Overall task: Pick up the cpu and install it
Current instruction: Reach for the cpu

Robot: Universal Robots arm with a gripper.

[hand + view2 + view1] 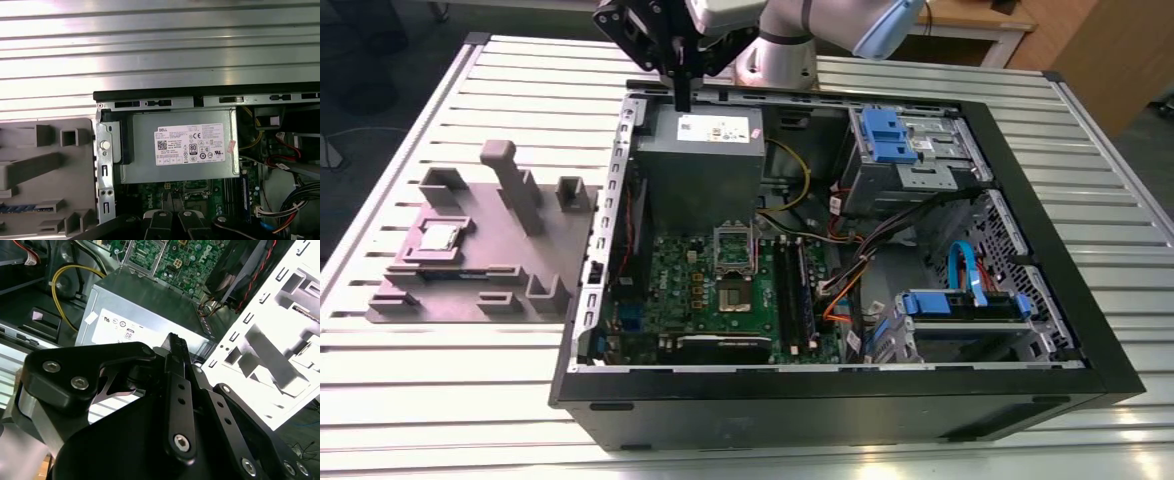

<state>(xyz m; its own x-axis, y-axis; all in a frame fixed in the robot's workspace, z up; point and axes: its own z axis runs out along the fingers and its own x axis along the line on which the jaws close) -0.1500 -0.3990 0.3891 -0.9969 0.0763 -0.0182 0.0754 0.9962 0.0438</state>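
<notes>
The cpu (pixel 440 237), a small square chip with a silver top, lies in a recess of the grey holder block (pixel 480 290) on the table, at the exterior view's left of the open computer case (pixel 854 400). My gripper (pixel 682 100) hangs shut and holds nothing, above the back edge of the case over the grey power supply (pixel 700 160). In both wrist views the black fingers (pixel 175 355) (pixel 160 222) lie pressed together. On the green motherboard the cpu socket (pixel 736 280) stands open, its metal frame lifted.
Black memory sticks (pixel 794 290) stand beside the socket. Blue drive cages (pixel 894 135) (pixel 961 305) and loose cables (pixel 854 270) crowd the case's other half. The arm's base (pixel 781 55) stands behind the case. The holder block carries several upright posts (pixel 507 185).
</notes>
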